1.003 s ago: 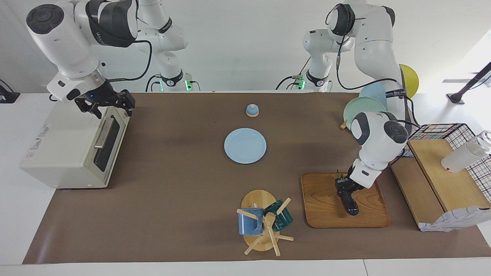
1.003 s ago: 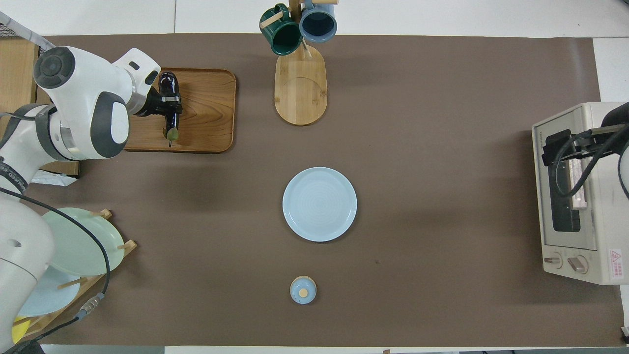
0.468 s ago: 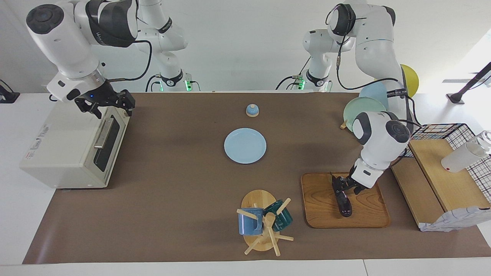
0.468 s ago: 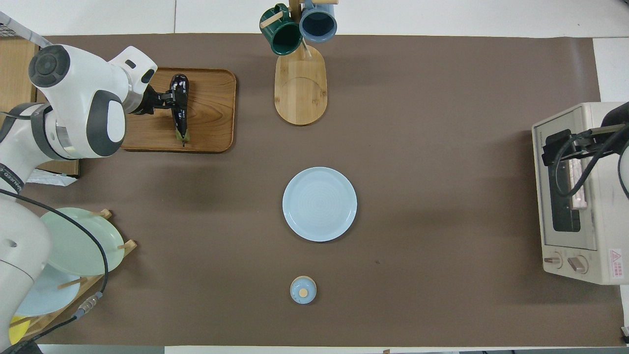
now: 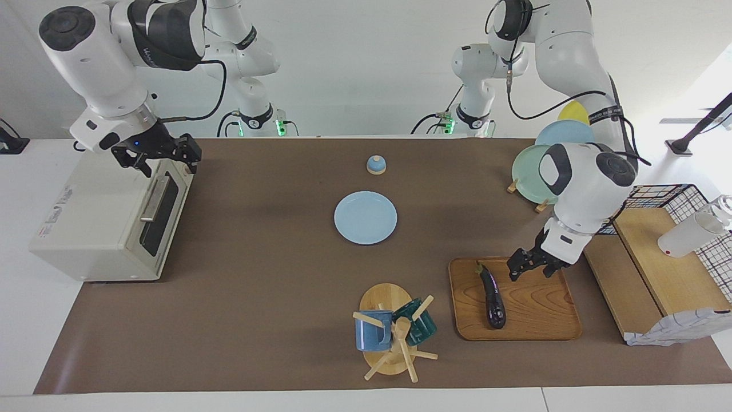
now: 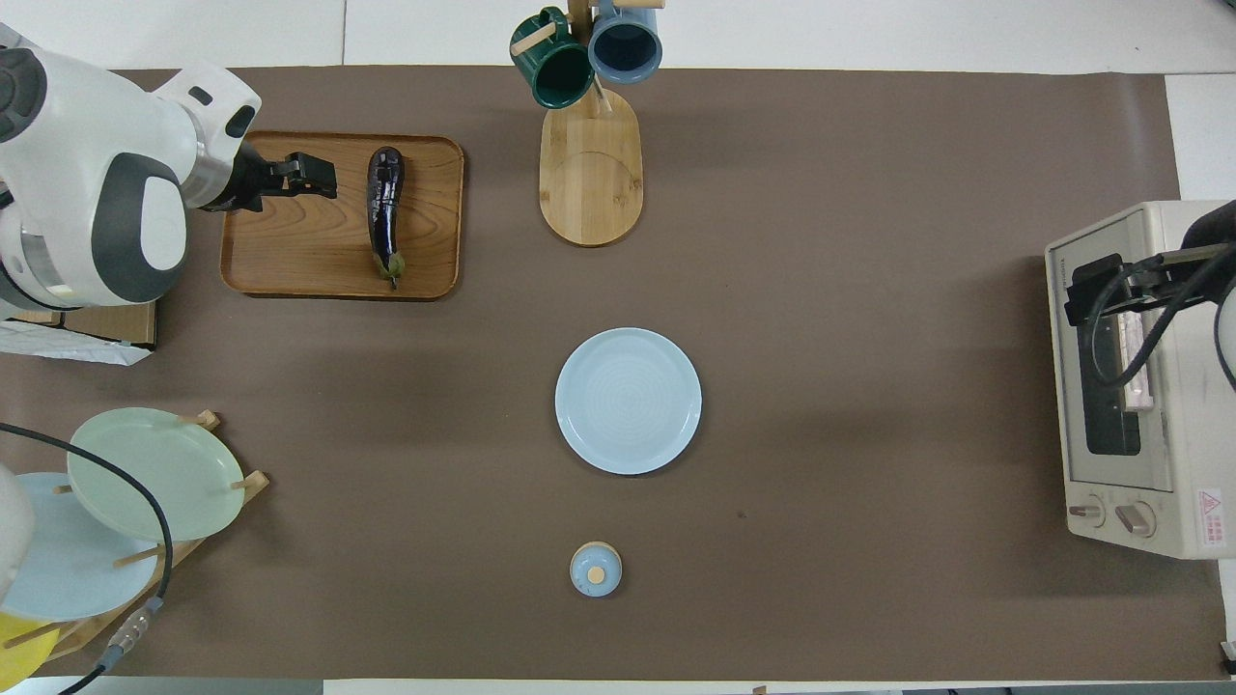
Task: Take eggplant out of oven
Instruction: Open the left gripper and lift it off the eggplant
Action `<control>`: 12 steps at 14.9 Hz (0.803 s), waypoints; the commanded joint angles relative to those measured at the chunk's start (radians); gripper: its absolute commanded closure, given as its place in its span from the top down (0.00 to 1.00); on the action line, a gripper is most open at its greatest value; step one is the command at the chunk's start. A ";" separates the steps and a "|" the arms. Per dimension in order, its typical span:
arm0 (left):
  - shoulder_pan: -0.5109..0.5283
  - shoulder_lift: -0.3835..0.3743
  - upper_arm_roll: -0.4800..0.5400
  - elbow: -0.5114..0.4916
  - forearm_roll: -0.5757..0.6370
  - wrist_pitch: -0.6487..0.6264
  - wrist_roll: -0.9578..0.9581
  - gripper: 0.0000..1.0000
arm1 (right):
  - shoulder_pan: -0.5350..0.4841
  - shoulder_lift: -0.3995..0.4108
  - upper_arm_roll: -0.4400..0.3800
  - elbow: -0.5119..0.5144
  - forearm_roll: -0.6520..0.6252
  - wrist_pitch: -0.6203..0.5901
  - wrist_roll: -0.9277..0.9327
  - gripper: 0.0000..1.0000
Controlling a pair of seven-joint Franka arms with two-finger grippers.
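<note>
The dark purple eggplant [image 5: 492, 294] lies loose on a wooden tray [image 5: 543, 309] at the left arm's end of the table, its green stem toward the robots. It also shows in the overhead view [image 6: 384, 212] on the tray [image 6: 290, 251]. My left gripper [image 5: 532, 268] is open and empty, raised over the tray beside the eggplant [image 6: 309, 177]. The cream-white oven [image 5: 103, 217] stands at the right arm's end with its dark glass door shut [image 6: 1130, 386]. My right gripper [image 5: 163, 154] is open and waits over the oven's top front edge, above the door handle.
A light blue plate [image 5: 365, 217] lies mid-table, with a small blue lidded jar [image 5: 376, 165] nearer the robots. A mug tree [image 5: 394, 332] holds a blue and a green mug. A plate rack [image 5: 543, 166] and a wooden shelf with a wire basket [image 5: 657, 257] stand by the left arm.
My left gripper lowered the eggplant onto the tray, let go of it and drew up and away toward the left arm's side. The right arm has not moved.
</note>
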 commanded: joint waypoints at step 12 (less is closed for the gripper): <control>0.007 -0.386 0.030 -0.088 0.025 -0.528 -0.016 1.00 | -0.011 -0.011 0.006 -0.004 0.025 -0.014 0.013 1.00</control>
